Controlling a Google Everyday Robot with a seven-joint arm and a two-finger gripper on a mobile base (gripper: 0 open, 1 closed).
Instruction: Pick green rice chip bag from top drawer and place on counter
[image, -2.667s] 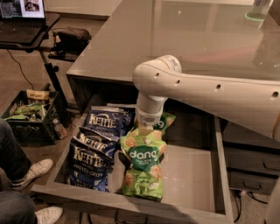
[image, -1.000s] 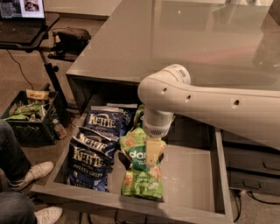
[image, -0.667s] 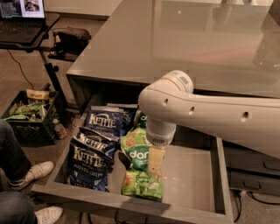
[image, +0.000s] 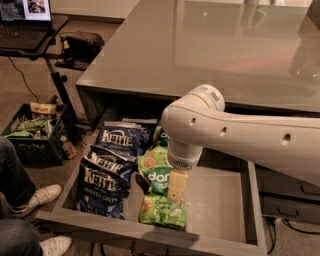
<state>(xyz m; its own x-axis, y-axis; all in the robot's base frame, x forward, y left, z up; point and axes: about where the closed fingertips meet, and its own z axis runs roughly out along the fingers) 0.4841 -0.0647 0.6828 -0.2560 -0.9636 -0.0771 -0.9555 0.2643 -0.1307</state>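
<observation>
The green rice chip bag (image: 159, 192) lies flat in the open top drawer (image: 215, 200), its "dang" circle facing up. A second look-alike green bag (image: 161, 136) peeks out behind it under the counter's edge. My gripper (image: 177, 186) hangs from the white arm straight down onto the middle of the front green bag, covering part of its logo. The glossy grey counter (image: 210, 45) spans the view above the drawer.
Three dark-blue Kettle bags (image: 102, 185) (image: 120, 140) lie at the drawer's left, next to the green bag. A black crate (image: 30, 132) of snack bags, a laptop stand (image: 25, 20) and a person's shoes (image: 37, 195) are at the left. Dark stacked drawers (image: 290, 200) are at the lower right.
My arm has swung toward the drawer's front. The gripper has moved from the back end of the green bag to its middle. The bags have stayed where they were.
</observation>
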